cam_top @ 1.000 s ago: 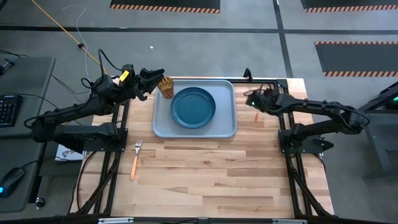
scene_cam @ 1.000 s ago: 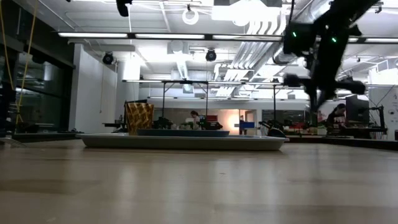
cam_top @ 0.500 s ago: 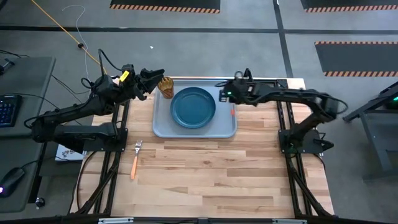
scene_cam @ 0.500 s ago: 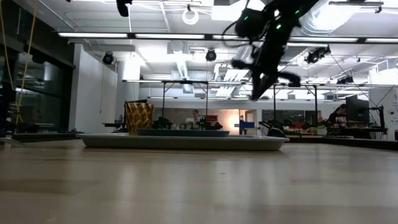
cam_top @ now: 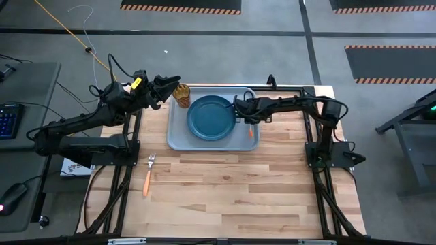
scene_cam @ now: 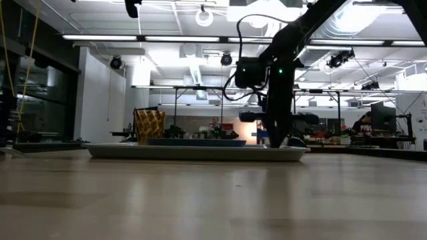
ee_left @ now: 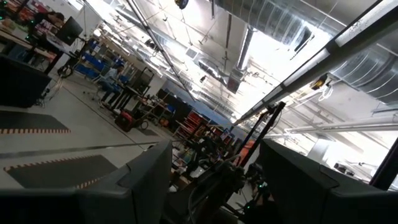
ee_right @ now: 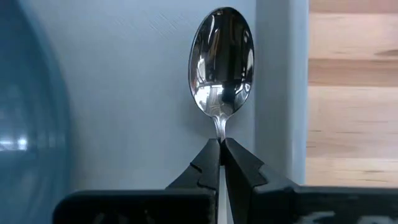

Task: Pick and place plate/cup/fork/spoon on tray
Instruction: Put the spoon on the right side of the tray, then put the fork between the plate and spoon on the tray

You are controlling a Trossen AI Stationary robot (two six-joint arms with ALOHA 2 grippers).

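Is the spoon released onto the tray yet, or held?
Held: the right tool is shut on the spoon neck, over the tray.

Pale grey-blue tray (cam_top: pixel 176 136) holds dark blue plate (cam_top: pixel 211 116) at centre, amber cup (cam_top: pixel 181 94) at far-left corner. Spoon (ee_right: pixel 221 65), silver bowl, hangs over tray's right edge, seemingly just above it. Orange-handled fork (cam_top: pixel 148 175) lies on table, near tray's front-left corner.

On the wooden table (cam_top: pixel 225 190), the large pale grey-blue rectangular tray (cam_top: pixel 178 139) holds the round dark blue plate (cam_top: pixel 211 117) at its middle and the small translucent amber-orange plastic cup (cam_top: pixel 182 94) at its far left corner; the orange-handled silver spoon (ee_right: pixel 221 65) is held by the right gripper just above its right side. The orange-handled fork (cam_top: pixel 148 175) lies near the tray's near left corner.
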